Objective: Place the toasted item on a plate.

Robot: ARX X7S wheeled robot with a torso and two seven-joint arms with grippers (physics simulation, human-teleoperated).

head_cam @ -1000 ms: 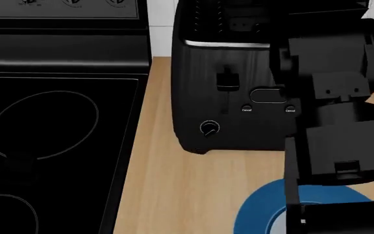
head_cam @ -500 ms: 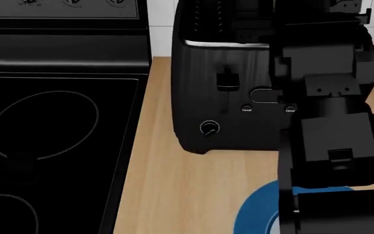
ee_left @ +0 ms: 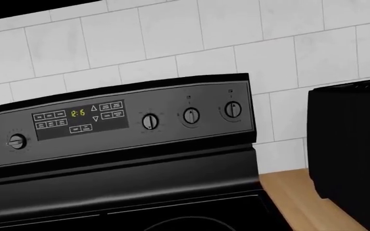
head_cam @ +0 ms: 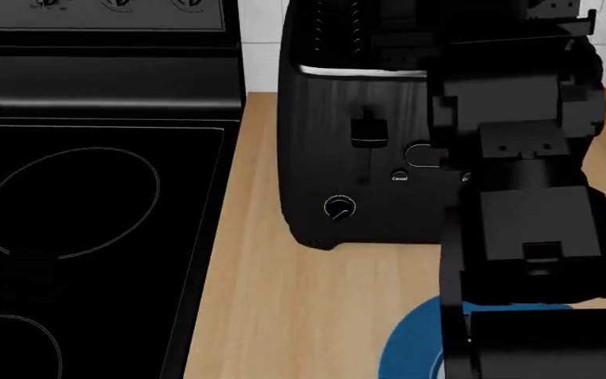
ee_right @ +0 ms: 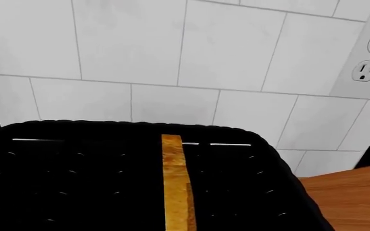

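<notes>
- Plate [head_cam: 413, 347]: on the worktop [head_cam: 271, 308], nearest me, partly under my right arm.
- Toaster [head_cam: 361, 142]: behind the plate.
- Toast [ee_right: 175, 183]: upright in the toaster slot, crust edge running straight away from my right claw; right arm nearer.
- Claws: neither shows; gape unknown.

Matt black toaster [head_cam: 361, 158], chrome trim strip. Light wood-grain counter [head_cam: 282, 316]. Glossy black glass stove [head_cam: 82, 221]. Smooth white wall tiles [ee_right: 127, 43]. Rough golden toast [ee_right: 175, 183] crust.
</notes>
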